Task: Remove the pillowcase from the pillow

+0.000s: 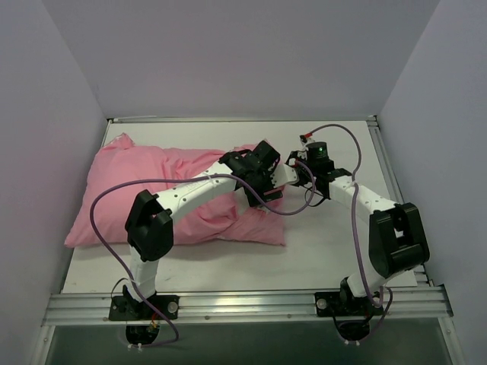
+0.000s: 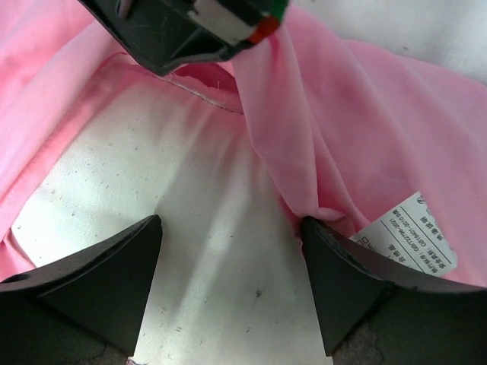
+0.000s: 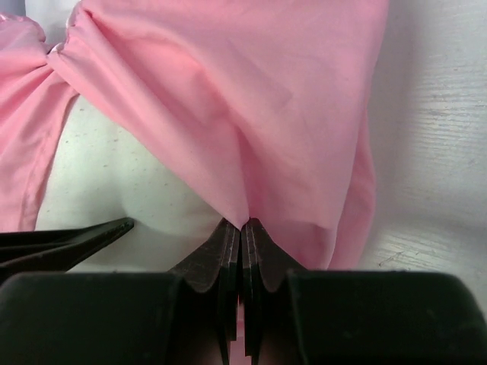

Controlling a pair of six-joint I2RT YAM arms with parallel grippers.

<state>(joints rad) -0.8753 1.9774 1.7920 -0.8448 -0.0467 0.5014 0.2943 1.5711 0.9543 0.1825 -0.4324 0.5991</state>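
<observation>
The pink pillowcase (image 1: 167, 190) lies across the left and middle of the table with the pillow inside. At its open right end the white pillow (image 2: 175, 220) shows between the pink edges, also in the right wrist view (image 3: 106, 182). A printed white tag (image 2: 415, 232) lies by the right finger. My left gripper (image 2: 232, 228) is open, its fingers spread over the bare pillow face, at the case's mouth (image 1: 262, 179). My right gripper (image 3: 242, 226) is shut on the pillowcase edge (image 3: 251, 137), pulling it taut, just right of the left gripper (image 1: 293, 171).
The white table (image 1: 335, 251) has a metal rail along its near edge (image 1: 251, 304) and along the right side. Pale walls stand close on the left, back and right. Purple cables loop off both arms.
</observation>
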